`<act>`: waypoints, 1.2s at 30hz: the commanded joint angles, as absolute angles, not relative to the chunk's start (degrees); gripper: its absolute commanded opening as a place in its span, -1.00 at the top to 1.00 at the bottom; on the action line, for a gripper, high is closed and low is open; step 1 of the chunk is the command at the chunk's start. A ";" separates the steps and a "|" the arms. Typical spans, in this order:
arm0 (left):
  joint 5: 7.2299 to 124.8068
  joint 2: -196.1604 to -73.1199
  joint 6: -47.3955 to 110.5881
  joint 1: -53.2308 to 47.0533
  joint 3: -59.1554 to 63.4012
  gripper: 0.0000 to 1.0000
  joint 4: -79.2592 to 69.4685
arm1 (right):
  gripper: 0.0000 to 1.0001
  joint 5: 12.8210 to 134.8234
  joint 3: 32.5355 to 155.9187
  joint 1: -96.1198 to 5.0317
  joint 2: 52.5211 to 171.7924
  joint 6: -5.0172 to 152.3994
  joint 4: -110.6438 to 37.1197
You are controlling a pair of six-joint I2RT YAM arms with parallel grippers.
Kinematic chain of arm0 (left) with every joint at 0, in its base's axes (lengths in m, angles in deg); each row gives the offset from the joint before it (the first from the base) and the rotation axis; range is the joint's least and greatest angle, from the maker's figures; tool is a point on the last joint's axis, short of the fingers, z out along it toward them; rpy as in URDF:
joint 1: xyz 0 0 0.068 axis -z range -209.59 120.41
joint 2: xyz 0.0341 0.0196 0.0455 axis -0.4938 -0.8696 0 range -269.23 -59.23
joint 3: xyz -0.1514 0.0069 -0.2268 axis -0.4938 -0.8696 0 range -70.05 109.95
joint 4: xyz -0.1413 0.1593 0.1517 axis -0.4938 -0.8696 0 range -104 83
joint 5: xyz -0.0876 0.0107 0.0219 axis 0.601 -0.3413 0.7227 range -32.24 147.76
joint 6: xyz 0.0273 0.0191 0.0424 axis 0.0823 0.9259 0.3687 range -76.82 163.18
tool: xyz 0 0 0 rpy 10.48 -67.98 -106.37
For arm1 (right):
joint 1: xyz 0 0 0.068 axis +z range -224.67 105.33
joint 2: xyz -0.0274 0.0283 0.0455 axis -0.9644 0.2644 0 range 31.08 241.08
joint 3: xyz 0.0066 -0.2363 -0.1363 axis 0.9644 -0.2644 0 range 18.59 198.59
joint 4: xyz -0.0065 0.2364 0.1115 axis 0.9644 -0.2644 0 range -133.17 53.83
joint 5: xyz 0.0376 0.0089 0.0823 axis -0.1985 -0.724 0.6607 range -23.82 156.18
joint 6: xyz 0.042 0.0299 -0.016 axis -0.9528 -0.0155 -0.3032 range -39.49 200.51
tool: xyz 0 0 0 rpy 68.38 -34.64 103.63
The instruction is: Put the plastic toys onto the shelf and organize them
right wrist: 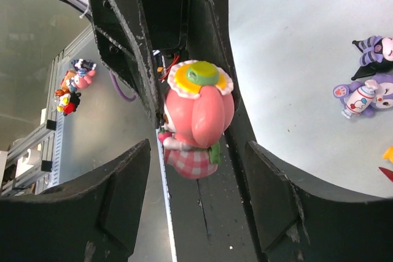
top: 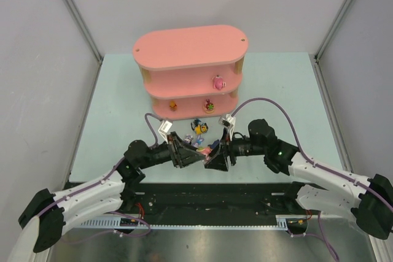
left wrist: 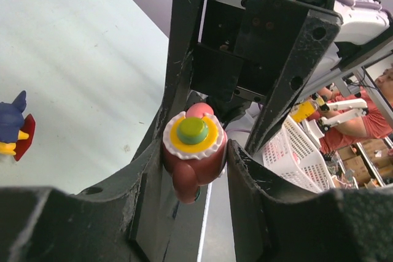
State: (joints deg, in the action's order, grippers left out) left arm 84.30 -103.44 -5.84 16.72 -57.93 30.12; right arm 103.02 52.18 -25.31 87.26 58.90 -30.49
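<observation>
A pink figurine (left wrist: 193,151) in a white, yellow and green hat and a checked dress (right wrist: 196,118) hangs above the table's near edge. My left gripper (left wrist: 196,167) is shut on its head (top: 210,148). My right gripper (right wrist: 199,197) faces the left one, open, with its fingers (right wrist: 288,194) on either side of the figurine and a gap on each side. The pink shelf (top: 190,47) stands at the back. It carries a pink toy (top: 218,81) on the middle board and a small orange one and a red and green one on the bottom board.
Several loose toys (top: 198,128) lie on the table between the shelf and the grippers. They include two purple ones (right wrist: 365,93) and a dark blue one (left wrist: 12,124). The two arms meet above the table's near edge.
</observation>
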 commanded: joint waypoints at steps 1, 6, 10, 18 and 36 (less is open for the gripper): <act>87.29 -104.67 -5.34 16.64 -55.19 0.99 36.42 | -0.30 102.74 52.69 -25.28 88.20 57.92 -27.64; 87.20 -104.76 -4.90 16.56 -55.02 0.99 36.07 | -0.22 103.18 52.69 -25.19 89.34 57.39 -26.32; 87.11 -104.59 -4.90 16.64 -55.10 0.99 36.16 | -0.06 103.62 52.61 -25.19 90.40 57.04 -25.10; 87.20 -104.32 -5.08 16.64 -55.54 1.00 36.50 | 0.41 104.06 52.43 -25.10 90.67 56.78 -24.13; 75.54 -97.91 -6.92 16.99 -52.83 -1.00 22.67 | 1.00 89.14 52.34 -22.12 82.32 61.87 -30.79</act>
State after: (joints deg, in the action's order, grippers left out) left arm 82.42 -100.82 -6.38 16.48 -57.56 30.02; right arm 97.80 51.89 -24.39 86.78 58.81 -29.36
